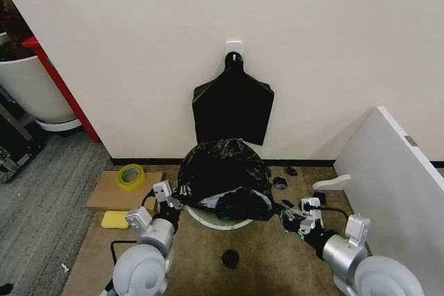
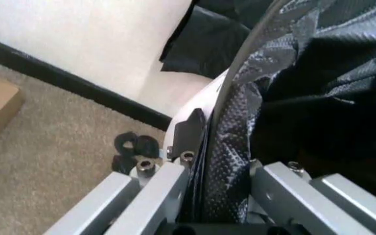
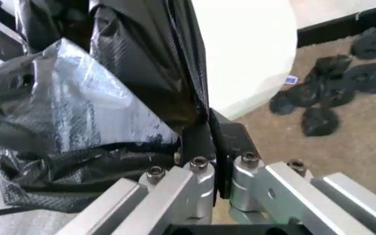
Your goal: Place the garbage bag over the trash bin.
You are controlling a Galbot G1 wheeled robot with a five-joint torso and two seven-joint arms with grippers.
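We observe the thin, crinkled, glossy black plastic garbage bag (image 1: pixel 223 179) heaped over the round cream-white plastic trash bin (image 1: pixel 220 223) at lower centre of the head view, against the wall; only a strip of the bin's rim shows beneath it.

The left gripper (image 1: pixel 168 199), lower left of centre, is at the bin's edge; in the left wrist view its fingers (image 2: pixel 186 131) stand apart astride the rim (image 2: pixel 224 100) with bag film between them.

The right gripper (image 3: pixel 209 131) has its fingers pressed together, pinching a fold of the bag.
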